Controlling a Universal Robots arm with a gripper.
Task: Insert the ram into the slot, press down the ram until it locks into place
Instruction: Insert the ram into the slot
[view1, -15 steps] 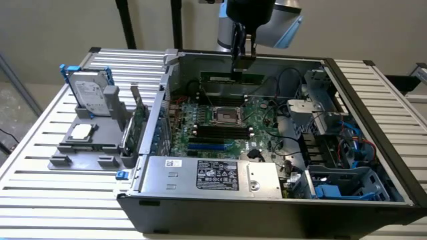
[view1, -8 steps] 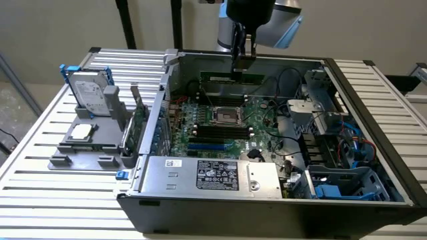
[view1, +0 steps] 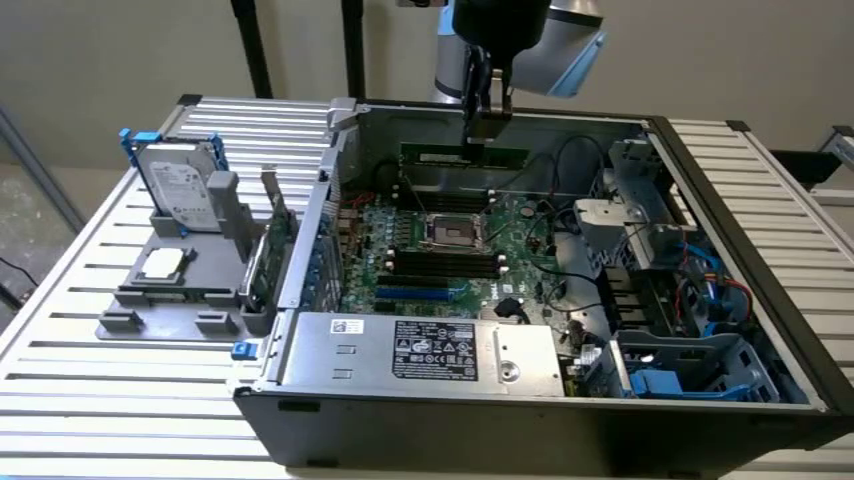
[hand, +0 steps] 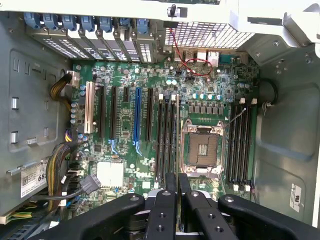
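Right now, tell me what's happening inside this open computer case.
A robot arm's tool is shut on the ram, a thin green stick, and holds it above the motherboard inside the open case. The black memory slots beside the processor socket lie below. The ram is not yet in any of them.

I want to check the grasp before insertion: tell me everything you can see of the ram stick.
The long, thin green circuit-board ram stick hangs level, on edge, clamped at its upper edge by the black two-fingered pincer. It is above the green motherboard inside the open grey computer case, apart from the black memory sockets; nothing else touches it.
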